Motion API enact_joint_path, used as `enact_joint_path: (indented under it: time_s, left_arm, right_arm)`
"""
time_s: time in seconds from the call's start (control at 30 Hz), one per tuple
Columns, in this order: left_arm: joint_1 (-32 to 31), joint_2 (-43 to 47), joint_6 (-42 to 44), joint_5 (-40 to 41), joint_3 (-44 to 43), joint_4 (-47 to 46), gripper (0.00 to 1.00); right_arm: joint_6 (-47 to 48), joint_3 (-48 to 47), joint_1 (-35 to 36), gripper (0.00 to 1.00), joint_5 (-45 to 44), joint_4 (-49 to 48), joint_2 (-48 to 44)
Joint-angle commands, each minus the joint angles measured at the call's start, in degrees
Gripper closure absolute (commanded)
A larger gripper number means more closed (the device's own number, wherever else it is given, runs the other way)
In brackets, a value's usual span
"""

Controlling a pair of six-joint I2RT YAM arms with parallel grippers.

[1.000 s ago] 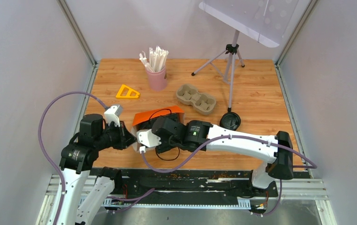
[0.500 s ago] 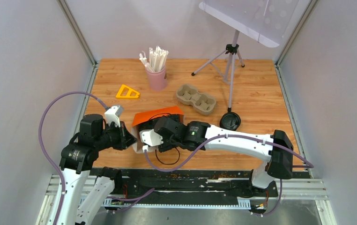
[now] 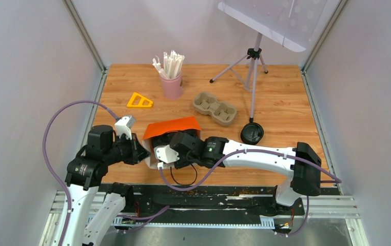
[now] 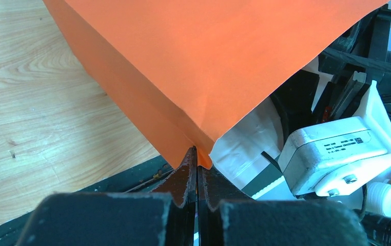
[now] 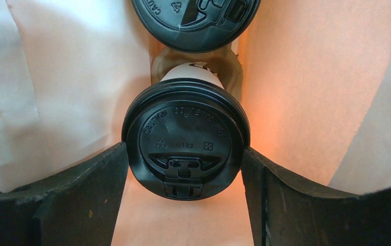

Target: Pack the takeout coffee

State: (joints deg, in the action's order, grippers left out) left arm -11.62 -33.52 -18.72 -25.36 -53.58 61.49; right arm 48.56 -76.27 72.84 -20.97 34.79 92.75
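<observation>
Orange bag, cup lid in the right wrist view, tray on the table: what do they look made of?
Bag: thin paper, matte orange outside and whitish inside, with sharp fold creases.
Lid: black moulded plastic with a slight sheen and embossed lettering.
Tray: probably moulded pulp, dull grey-brown with soft-edged wells.

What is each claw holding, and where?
The left gripper pinches the orange bag at a corner of its open edge. The right gripper clasps the whitish cup by its black lid.

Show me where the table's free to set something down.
Free: the right strip from the tripod and black lid to the table edge; the far-left corner behind the yellow triangle. Crowded: near-left around the orange bag, mid-table by the cup carrier.
</observation>
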Motion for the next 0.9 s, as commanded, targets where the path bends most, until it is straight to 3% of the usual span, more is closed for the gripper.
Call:
enact_joint_path:
  time_s: [0.0,0.87]
  left_arm:
    - [0.0,0.4,0.8,-1.7,0.3,-0.8,0.99]
    - [0.0,0.7,-1.0,-2.4,0.4,-1.7,0.98]
  right_arm:
    - [0.8,0.0,-0.6,0.31,-1.1,-4.2,-1.0]
    - [1.3,1.4,-1.7,0.31,-2.2,-6.9,0.6]
